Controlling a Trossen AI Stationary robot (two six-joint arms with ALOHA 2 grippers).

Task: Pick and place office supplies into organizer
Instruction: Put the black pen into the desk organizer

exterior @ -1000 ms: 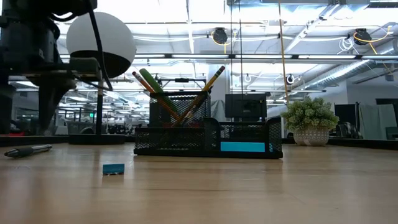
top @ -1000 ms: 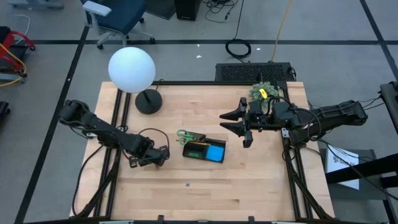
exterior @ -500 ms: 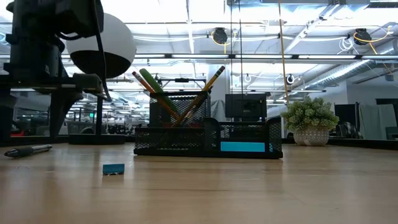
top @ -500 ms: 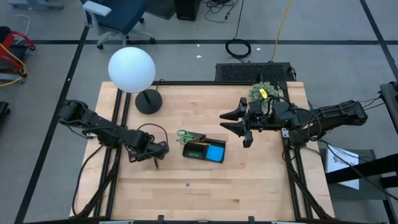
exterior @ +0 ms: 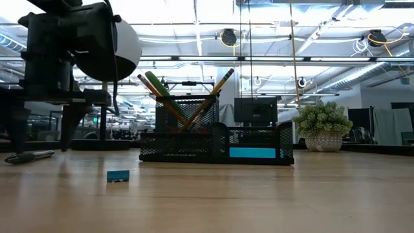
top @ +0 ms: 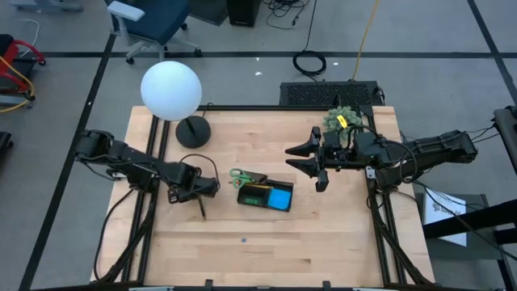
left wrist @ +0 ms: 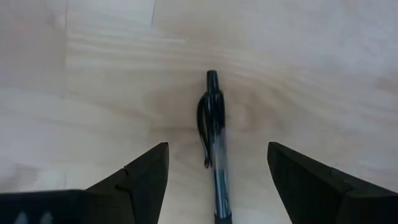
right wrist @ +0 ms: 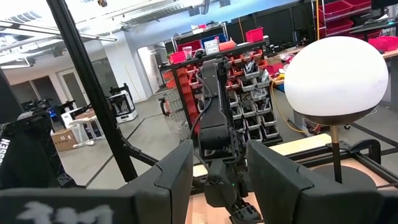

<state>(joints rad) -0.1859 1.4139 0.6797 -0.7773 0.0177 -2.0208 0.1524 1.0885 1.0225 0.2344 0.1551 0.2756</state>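
Wooden desk [top: 323,234] carries the black mesh organizer [top: 266,195] mid-surface. Left gripper [left wrist: 216,167], fingers spread and empty, hovers over a dark pen [left wrist: 214,140] lying flat beside the organizer. Right gripper [top: 311,162] waits, partly parted, empty. That pen looks light, stiff, slippery; pinch its barrel mid-length.

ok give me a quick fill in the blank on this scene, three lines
1. The left claw hangs ____ over a dark clear-barrelled pen lying on the wooden table.
2. Yellow pencils stand in the black mesh ____.
3. The small blue-green eraser lies ____ the organizer.

Missing: open; organizer; outside
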